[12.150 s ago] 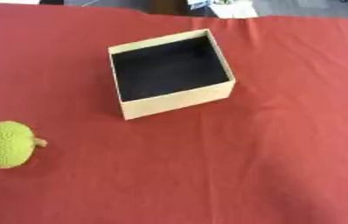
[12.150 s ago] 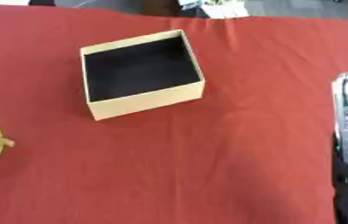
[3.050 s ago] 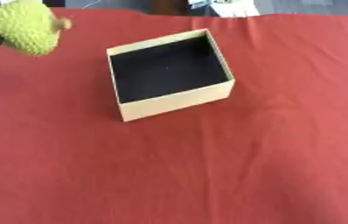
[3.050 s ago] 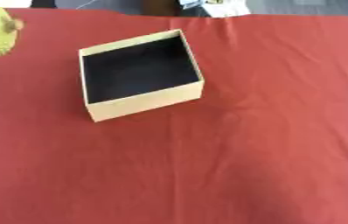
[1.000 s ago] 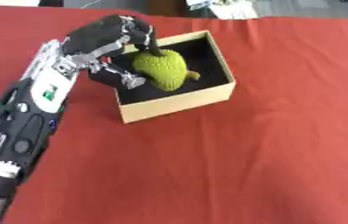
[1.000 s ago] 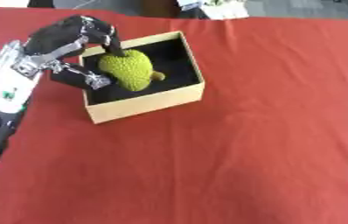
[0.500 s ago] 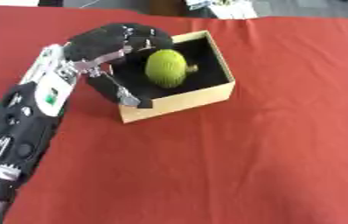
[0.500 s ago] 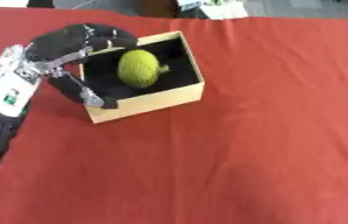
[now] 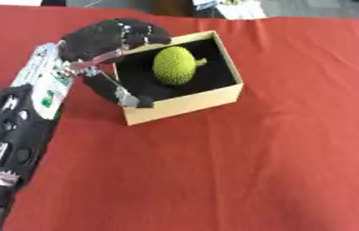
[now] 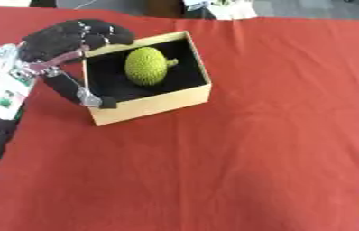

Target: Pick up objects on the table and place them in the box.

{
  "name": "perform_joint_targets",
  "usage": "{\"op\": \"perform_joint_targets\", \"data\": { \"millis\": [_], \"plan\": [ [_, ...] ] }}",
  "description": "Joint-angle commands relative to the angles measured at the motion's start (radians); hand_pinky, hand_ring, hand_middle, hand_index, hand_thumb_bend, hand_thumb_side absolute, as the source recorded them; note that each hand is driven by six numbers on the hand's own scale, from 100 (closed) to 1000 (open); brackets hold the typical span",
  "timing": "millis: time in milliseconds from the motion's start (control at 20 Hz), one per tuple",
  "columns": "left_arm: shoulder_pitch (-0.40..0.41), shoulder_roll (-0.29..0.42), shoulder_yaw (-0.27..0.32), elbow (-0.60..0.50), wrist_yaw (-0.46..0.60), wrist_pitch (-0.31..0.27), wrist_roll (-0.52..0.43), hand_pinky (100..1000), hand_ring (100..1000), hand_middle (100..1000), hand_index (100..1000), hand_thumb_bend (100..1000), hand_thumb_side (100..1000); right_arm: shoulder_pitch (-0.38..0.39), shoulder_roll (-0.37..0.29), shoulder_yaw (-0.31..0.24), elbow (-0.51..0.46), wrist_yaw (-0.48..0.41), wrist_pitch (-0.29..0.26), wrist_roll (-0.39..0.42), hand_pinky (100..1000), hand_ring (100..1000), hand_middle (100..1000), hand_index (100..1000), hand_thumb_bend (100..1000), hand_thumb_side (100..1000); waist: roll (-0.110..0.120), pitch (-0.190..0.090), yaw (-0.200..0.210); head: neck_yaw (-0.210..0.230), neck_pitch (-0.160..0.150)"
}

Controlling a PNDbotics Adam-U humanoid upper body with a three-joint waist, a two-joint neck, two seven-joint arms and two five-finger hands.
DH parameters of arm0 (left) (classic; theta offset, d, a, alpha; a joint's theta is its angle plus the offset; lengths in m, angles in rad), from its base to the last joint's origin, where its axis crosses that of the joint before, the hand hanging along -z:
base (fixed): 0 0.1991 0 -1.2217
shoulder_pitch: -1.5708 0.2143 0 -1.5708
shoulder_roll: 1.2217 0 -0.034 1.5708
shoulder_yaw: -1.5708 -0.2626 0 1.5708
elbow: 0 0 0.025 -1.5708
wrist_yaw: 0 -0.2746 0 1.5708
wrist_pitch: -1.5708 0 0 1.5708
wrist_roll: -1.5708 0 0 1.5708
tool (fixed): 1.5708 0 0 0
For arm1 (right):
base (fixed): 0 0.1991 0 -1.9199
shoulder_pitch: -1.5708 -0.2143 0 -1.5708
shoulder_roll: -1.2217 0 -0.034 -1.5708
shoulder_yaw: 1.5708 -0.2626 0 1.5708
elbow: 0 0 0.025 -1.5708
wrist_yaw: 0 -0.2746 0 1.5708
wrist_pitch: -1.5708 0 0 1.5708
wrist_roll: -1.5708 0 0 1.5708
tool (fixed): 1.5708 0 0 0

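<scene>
On the red cloth [image 9: 277, 149], the left hand [image 9: 108, 38] arches empty, fingers apart, over the box [image 9: 184, 101] rim.

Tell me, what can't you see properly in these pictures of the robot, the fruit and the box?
- Right hand: only a dark sliver of arm shows at the right eye view's lower right edge; the hand is cut off.
- Box floor under the fruit: the fruit hides it.
- Left hand palm: turned away, so only its back and thumb show.
- Things beyond the red table at the top edge: blurred and cut off.
</scene>
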Motion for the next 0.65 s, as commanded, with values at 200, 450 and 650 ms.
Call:
{"op": "perform_joint_targets", "data": {
  "millis": [200, 450, 650],
  "plan": [
    [0.044, 0.105, 0.145, -0.161, 0.091, 0.088, 0.097, 775, 762, 764, 880, 471, 687, -0.003, -0.039, -0.014, -0.021, 0.012, 0.009, -0.007, 743, 870, 550, 536, 100, 614, 0.003, -0.032, 0.020, -0.065, -0.003],
    [0.165, 0.183, 0.205, -0.290, 0.170, 0.167, 0.176, 752, 730, 738, 861, 451, 699, -0.001, -0.061, -0.025, -0.021, 0.023, 0.022, -0.010, 744, 867, 551, 536, 100, 612, 0.001, -0.032, 0.047, -0.103, -0.008],
    [0.263, 0.246, 0.214, -0.388, 0.231, 0.210, 0.237, 726, 711, 722, 838, 448, 697, 0.004, -0.076, -0.036, -0.021, 0.031, 0.034, -0.015, 744, 866, 551, 536, 100, 611, -0.003, -0.030, 0.072, -0.133, -0.007]
  ]
}}
